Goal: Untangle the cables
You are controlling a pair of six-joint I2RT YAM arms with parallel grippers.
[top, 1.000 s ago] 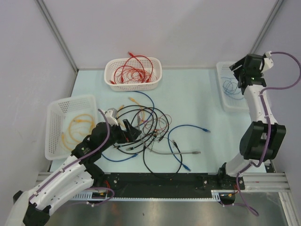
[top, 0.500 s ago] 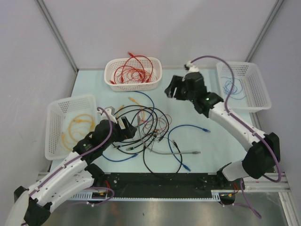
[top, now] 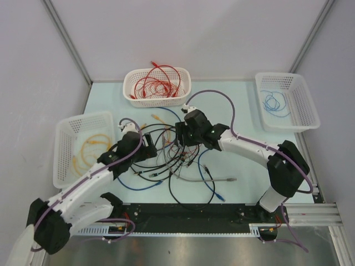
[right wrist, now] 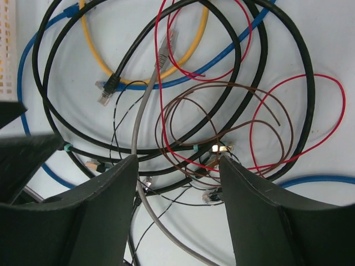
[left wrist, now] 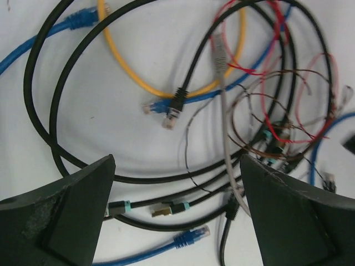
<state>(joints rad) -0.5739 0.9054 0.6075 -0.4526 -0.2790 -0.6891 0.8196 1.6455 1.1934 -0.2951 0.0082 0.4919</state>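
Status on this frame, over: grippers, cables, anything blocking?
Left gripper open, right gripper open, both over the pile, nothing held. Cables tangled mid-table. No obstruction seen.

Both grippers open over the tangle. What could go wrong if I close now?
The right gripper straddles the grey cable, brown wire and red wire together; closing may pinch several.
Black cable loops ring the others, so pulling could tighten the knot.
The left gripper hovers close by; they may collide.
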